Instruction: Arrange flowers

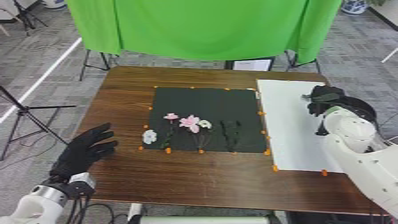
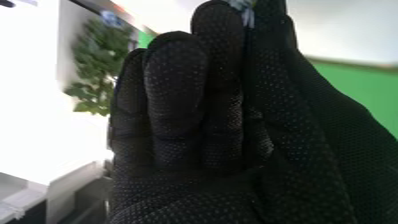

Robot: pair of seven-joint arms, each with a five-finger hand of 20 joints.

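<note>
Green cloth (image 1: 200, 27) hangs above grey carpet (image 1: 37, 52).

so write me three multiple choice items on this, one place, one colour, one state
1. Where do the small pink flowers lie? A: flat white sheet. B: rectangular black mat. C: grey carpet.
2. What colour is the large draped cloth? A: green. B: red. C: yellow.
3. How is the black-gloved left hand? A: clenched round a stem. B: balled into a fist. C: open.

1 B: they lie within the mat's edges. 2 A: its fabric is bright green. 3 C: its fingers are extended.
</note>
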